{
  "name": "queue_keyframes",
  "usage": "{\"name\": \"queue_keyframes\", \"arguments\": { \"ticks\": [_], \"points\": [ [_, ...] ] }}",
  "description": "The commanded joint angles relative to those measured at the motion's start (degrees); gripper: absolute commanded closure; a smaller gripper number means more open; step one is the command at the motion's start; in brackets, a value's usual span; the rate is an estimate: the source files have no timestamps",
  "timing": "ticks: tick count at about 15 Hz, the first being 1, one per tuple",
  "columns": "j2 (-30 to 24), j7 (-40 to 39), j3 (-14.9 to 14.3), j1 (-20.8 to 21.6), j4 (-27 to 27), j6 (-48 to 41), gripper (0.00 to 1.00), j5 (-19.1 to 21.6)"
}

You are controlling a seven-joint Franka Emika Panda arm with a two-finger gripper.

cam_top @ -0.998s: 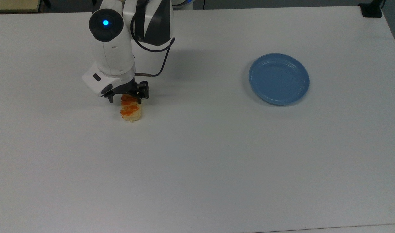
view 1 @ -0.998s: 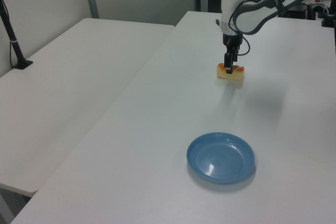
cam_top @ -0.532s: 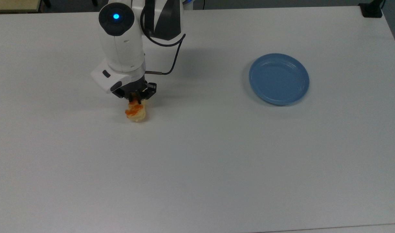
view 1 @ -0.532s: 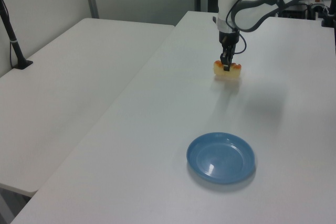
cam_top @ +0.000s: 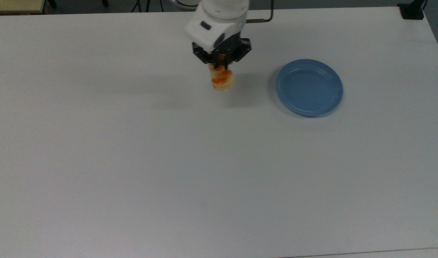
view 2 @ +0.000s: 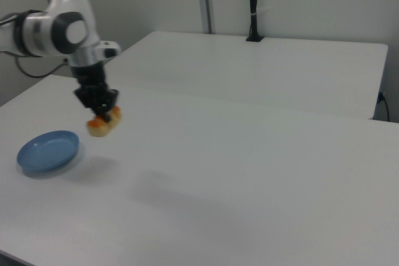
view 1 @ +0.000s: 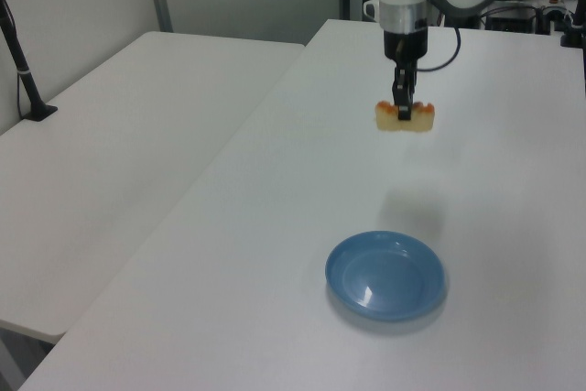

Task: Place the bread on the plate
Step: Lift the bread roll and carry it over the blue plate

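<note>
The bread (cam_top: 222,79), a pale-yellow loaf with orange-brown glaze, hangs well above the white table with my gripper (cam_top: 221,66) shut on its middle. In the left view the bread (view 1: 406,117) hangs level beneath the gripper (view 1: 403,109), and its shadow lies on the table short of the plate. The blue round plate (cam_top: 309,87) rests flat on the table, to the right of the bread in the top view. In the right view the bread (view 2: 104,123) hangs above and to the right of the plate (view 2: 48,151), held by the gripper (view 2: 102,114).
A second white table (view 1: 119,135) adjoins the work table (cam_top: 168,161) along a seam. A black post (view 1: 23,70) is clamped to the second table's edge. A black clamp base (cam_top: 411,10) sits on the work table's corner, at the top view's upper right.
The gripper has lifted the bread off the table and carried it to the top view's right, toward the plate. The plate has not moved.
</note>
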Motion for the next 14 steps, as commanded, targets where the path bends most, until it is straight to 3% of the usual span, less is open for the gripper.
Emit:
{"name": "queue_keyframes", "arguments": {
  "ticks": [1,8,14],
  "points": [
    [1.1,9.8,5.4,2.9,-1.4,0.2,0.77,-0.1],
    [7.1,23.0,6.3,11.8,0.3,4.9,0.77,0.4],
    [13.5,28.6,6.3,15.7,3.7,10.1,0.76,-0.4]
  ]
}}
